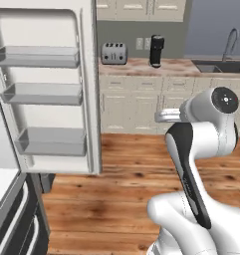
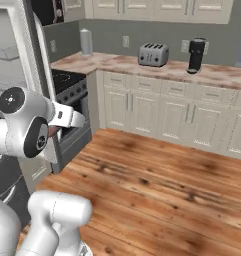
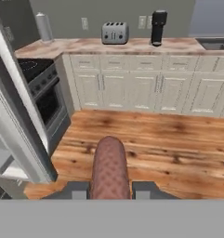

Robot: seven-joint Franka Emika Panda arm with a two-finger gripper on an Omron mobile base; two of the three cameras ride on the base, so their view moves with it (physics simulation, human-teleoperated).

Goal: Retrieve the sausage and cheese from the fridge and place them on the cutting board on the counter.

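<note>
Pincer (image 3: 110, 189) is clamped on the sausage (image 3: 109, 167): in the hand view the two dark fingertips sit tight against either side of the reddish-brown rod, which sticks out forward between them, over the wooden floor (image 3: 169, 139). Jaws are narrow, with no gap showing beside the rod. Grip looks to be near the rod's rear end, so most of its length overhangs in front.

Fridge (image 1: 86, 99) door stands open at the left of the left base view, with its grey door shelves. Table (image 3: 132, 45) runs along the far wall, well apart from the hand, carrying a toaster (image 3: 115, 32) and a dark coffee machine (image 3: 158, 27). Stove (image 3: 43, 88) stands between fridge and table. Cutting board and cheese: I cannot locate either.

Step in hand, as judged: carrying the sausage from fridge to board. To do it well, hold the squeeze steady and move smoothly, since a rod pinched at one end may pivot or slip. Swing clear of the open door edge. Locate the board first, then lower the rod flat along its length before releasing.
</note>
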